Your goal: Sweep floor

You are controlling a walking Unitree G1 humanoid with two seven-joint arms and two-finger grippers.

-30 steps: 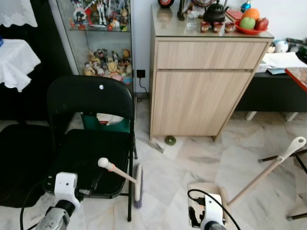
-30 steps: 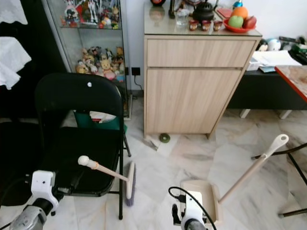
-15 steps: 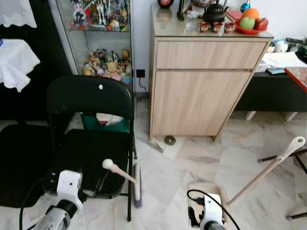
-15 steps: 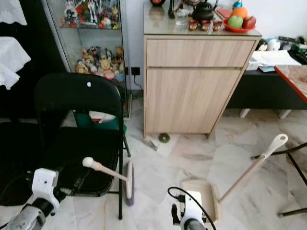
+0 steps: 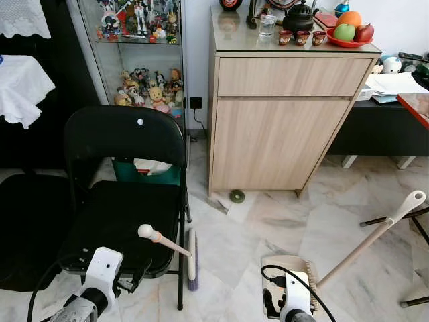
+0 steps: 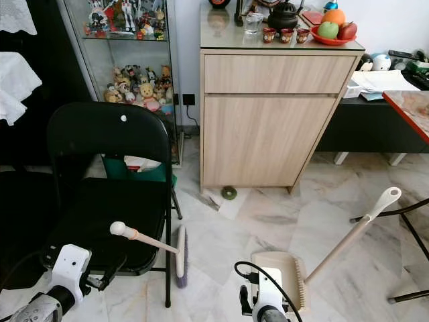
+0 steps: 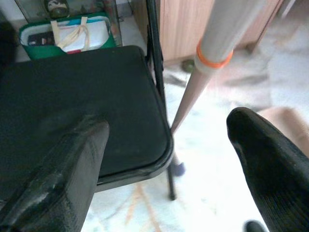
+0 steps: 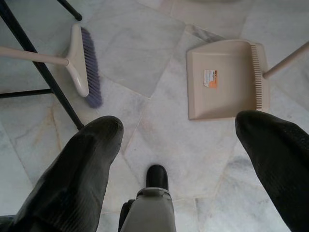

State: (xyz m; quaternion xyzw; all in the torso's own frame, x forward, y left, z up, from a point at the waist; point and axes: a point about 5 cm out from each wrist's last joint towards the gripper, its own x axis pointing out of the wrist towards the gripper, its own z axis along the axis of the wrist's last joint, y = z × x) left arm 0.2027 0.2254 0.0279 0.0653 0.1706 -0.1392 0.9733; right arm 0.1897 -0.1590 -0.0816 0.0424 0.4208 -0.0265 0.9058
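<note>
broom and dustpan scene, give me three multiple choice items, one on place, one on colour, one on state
1. Where is the broom?
A. leaning by the black chair
B. on the cabinet
C. inside the glass case

2. What colour are the broom's bristles?
A. red
B. purple
C. white

3. How is the left end effector?
A. shut on the broom
B. open, holding nothing
C. shut on the dustpan

Answers: 1 A, its head sits on the floor at the chair's leg; 2 B, the right wrist view shows purple bristles; 3 B, its fingers stand wide apart with the handle beyond them.
</note>
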